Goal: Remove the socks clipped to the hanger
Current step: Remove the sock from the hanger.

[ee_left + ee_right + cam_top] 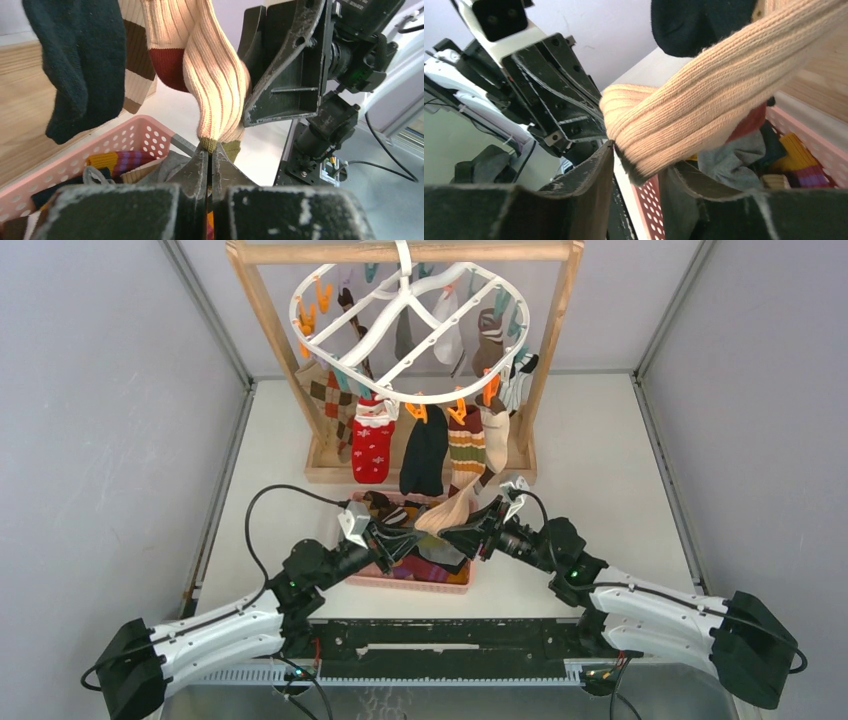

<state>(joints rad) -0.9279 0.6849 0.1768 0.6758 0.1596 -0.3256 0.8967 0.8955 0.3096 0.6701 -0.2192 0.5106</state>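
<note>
left gripper point(209, 156) is clamped on the olive toe of the beige ribbed sock with the red heel point(215, 75), so i can pull along its length; right gripper point(636, 162) has its jaws parted, with the sock's fabric lying between them, not pinched; the sock runs taut and slanted up to an orange clip point(490, 390) on the white plastic oval hanger point(404, 290), so i judge it still clipped; the pink perforated basket point(135, 140) sits directly below to catch it; the hanging black sock point(75, 65) and brown-striped sock point(466, 445) crowd the left side; the wooden frame stand point(400, 252) blocks any pull rearward.
</note>
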